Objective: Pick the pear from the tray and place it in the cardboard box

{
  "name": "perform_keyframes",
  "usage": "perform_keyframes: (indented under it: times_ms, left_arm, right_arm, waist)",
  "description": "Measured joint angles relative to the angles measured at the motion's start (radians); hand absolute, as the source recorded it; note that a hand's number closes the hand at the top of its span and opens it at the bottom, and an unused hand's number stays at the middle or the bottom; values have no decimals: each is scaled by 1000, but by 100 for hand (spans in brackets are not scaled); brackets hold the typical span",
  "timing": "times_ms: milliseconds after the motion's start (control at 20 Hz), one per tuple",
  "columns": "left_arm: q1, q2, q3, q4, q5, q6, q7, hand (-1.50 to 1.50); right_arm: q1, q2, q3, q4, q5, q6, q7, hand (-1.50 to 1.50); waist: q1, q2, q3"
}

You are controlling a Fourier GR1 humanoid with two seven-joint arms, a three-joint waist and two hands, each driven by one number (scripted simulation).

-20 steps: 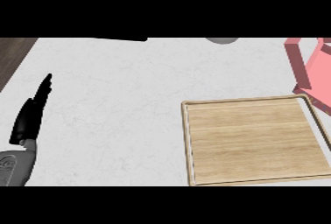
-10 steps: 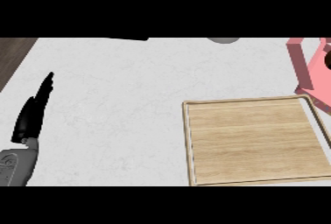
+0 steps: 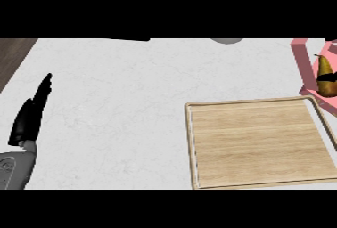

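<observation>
The brown-yellow pear (image 3: 322, 67) stands upright at the view's right edge, over the pink box (image 3: 304, 67). A black finger of my right hand (image 3: 328, 77) curls across the pear's middle; the rest of that hand is cut off by the edge. The wooden tray (image 3: 256, 142) lies at the lower right of the white counter with nothing on it. My left hand (image 3: 30, 120) rests open at the left edge, fingers straight and pointing away from me.
A grey round object (image 3: 227, 40) peeks in at the top edge. Dark floor (image 3: 13, 53) shows past the counter's left edge. The white counter (image 3: 118, 98) stretches between my left hand and the tray.
The pear, with a finger of my right hand across it, has come into view at the right edge over the pink box. My left hand has not moved.
</observation>
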Motion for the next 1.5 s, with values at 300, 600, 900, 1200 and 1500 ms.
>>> perform_keyframes:
  times_ms: [300,600,900,1200,1500]
  left_arm:
    - [13,-4,0,-14,2,-4,6,0]
    - [18,-5,4,-27,2,1,8,0]
    - [22,-1,14,-25,10,-5,0,0]
    - [22,6,21,-22,11,-6,-3,0]
    - [33,4,26,-29,16,-6,-4,0]
  right_arm:
    - [-10,-4,-87,9,-82,1,-53,-150]
    - [-12,-81,-196,39,-186,71,-56,-150]
    - [9,-181,-260,58,-249,150,-19,-150]
    - [54,-278,-295,60,-283,193,19,-150]
    - [121,-338,-304,47,-291,209,22,-150]
  waist:
    - [-4,-1,1]
    - [-7,2,2]
    - [-11,8,4]
    - [-18,12,7]
    - [-22,14,12]
